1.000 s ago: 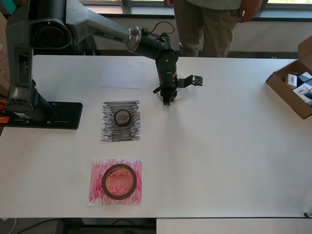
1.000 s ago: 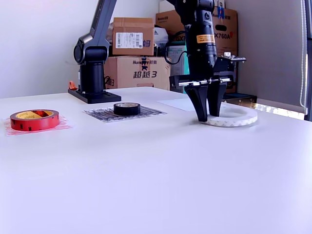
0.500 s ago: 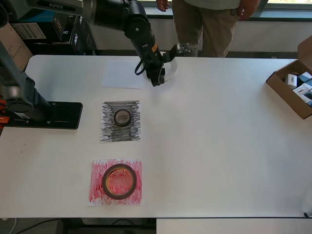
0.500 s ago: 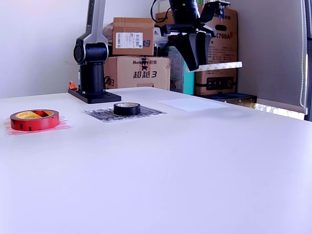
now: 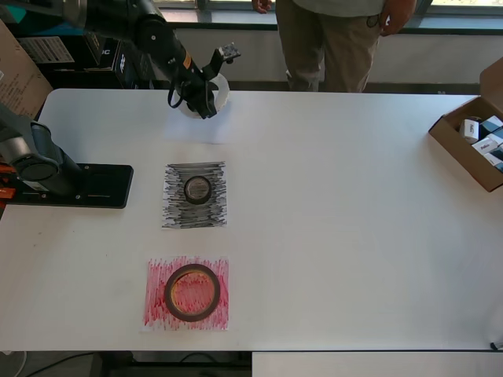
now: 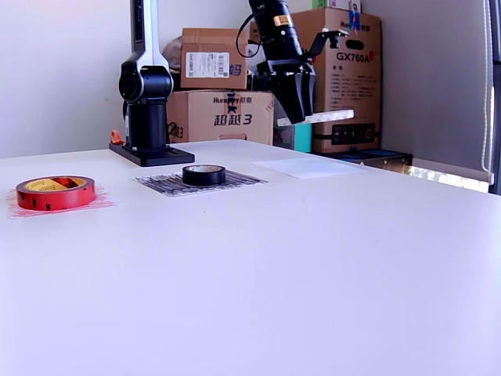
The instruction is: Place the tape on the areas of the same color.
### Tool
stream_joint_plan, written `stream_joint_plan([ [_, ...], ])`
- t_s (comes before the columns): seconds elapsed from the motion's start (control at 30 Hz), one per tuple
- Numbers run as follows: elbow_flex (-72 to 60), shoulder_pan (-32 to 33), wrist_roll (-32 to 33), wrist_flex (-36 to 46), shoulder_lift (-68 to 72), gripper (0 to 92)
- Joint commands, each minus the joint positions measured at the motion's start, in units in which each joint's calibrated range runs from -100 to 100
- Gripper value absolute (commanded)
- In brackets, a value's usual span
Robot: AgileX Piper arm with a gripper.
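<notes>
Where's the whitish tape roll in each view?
Overhead view: whitish tape roll at upper left, in the claw, over the white sheet.
Exterior view: roll upper centre, held tilted above that sheet.
Shared landmark: black roll on the black sheet.

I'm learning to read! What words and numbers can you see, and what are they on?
"GX760A": on the tall brown box behind the gripper.
"3", after Chinese characters I can't read: on the lower brown box.
The white label on the upper brown box, the yellow sticker on the arm and the small boxes in the open carton: too small or blurred.
</notes>
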Motion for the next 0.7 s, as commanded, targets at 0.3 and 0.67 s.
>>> stream_joint_plan([
  [0.3, 1.0, -0.5, 0.5, -1.8, 8.2, 0.0],
  [0.67, 0.9, -0.1, 0.6, -2.4, 10.6, 0.0],
])
